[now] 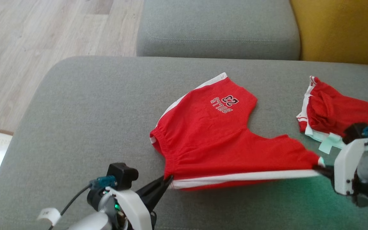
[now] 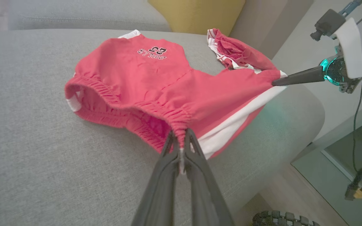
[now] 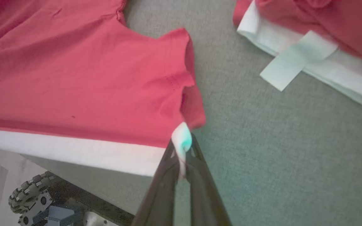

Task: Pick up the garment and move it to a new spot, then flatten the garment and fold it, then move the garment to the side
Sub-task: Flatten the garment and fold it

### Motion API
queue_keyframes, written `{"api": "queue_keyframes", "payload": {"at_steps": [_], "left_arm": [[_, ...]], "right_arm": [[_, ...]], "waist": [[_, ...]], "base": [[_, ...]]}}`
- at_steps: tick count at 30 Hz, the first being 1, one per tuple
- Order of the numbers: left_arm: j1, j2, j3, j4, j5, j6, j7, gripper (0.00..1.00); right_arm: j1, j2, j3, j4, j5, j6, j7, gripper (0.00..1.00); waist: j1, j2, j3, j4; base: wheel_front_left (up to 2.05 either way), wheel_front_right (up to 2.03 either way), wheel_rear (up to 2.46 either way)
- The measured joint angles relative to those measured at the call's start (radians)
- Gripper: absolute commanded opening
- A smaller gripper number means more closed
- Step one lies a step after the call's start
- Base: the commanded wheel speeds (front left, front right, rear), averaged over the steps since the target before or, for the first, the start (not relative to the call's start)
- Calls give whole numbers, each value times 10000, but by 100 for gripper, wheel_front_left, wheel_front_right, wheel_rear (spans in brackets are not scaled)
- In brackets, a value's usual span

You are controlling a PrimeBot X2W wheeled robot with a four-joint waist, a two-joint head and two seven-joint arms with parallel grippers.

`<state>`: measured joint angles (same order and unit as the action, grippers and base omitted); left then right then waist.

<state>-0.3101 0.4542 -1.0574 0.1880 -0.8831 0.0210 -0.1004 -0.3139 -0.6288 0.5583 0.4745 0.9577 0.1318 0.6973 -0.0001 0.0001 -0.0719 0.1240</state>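
Note:
The garment (image 1: 216, 137) is a pair of red shorts with white side stripes and a "BULLS 23" print, spread on the grey sofa seat (image 1: 85, 121). My left gripper (image 1: 168, 180) is shut on the elastic waistband corner, seen pinched in the left wrist view (image 2: 179, 138). My right gripper (image 1: 318, 166) is shut on the white-striped leg hem corner (image 3: 182, 144). The white-striped near edge hangs taut between the two grippers, lifted a little off the cushion. The far leg with the print rests flat on the seat.
A second red and white garment (image 1: 337, 110) with a pale tag lies bunched at the right of the seat. A grey back cushion (image 1: 219, 28) and a yellow cushion (image 1: 343, 28) stand behind. Wooden floor (image 1: 43, 32) lies to the left, past the seat's edge.

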Motion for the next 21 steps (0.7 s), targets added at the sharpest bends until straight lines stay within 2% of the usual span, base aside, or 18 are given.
{"api": "queue_keyframes", "payload": {"at_steps": [7,14,21], "left_arm": [[-78,119,366,-617,-104,343,17,0],[-907,58,727,-721,-184,420,-75,0],[-1910,-587,1009,-192,-188,192,-336,0]], "right_arm": [[-230,105,-614,-456,-679,0,-12,0],[-1847,311,-1181,-562,-1622,0,98,0],[-3711,594,-1402,205,-2426,0,851,0]], "waist": [[0,0,314,256],[0,0,1052,641],[0,0,2126,1273]], "base": [[0,0,0],[0,0,0],[0,0,0]]}}
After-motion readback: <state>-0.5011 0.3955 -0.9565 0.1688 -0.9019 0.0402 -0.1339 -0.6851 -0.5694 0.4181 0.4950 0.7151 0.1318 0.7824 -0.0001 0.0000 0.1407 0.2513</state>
